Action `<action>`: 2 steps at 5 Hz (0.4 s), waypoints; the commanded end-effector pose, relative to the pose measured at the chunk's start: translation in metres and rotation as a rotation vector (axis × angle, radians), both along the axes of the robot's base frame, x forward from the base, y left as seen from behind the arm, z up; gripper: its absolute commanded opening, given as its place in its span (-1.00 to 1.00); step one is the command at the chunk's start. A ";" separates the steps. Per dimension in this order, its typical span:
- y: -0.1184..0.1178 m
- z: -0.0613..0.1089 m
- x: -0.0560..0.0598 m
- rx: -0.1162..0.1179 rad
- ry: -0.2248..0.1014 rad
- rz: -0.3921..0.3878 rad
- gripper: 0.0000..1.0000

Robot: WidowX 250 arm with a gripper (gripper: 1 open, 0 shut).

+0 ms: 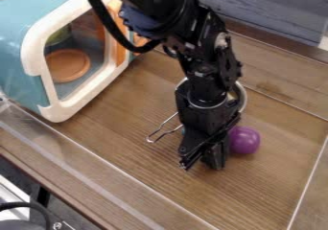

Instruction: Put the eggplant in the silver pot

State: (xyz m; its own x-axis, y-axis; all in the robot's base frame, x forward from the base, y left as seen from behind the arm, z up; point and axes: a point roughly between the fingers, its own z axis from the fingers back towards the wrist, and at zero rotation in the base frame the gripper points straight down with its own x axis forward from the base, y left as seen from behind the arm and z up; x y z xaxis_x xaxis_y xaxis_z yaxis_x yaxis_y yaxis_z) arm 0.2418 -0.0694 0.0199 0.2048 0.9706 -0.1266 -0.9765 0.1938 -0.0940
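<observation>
The purple eggplant (pixel 244 140) lies on the wooden table, just right of my gripper's fingertips. My gripper (pixel 202 159) points down at the table with its fingers together and nothing visibly between them; it is beside the eggplant, touching or nearly so. The silver pot (pixel 239 102) stands behind my arm and is mostly hidden by it; only a bit of its rim shows. Its thin wire handle (pixel 161 134) sticks out to the left of the gripper.
A teal-and-white toy microwave (pixel 38 42) stands at the left with its door shut and an orange item (pixel 64 65) inside. The table's raised front edge (pixel 77 181) runs diagonally along the lower left. A grey wall lies behind.
</observation>
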 end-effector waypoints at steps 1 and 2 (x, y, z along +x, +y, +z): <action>-0.001 0.005 0.002 0.030 -0.010 -0.009 -1.00; -0.001 0.007 0.000 0.060 0.011 -0.015 -1.00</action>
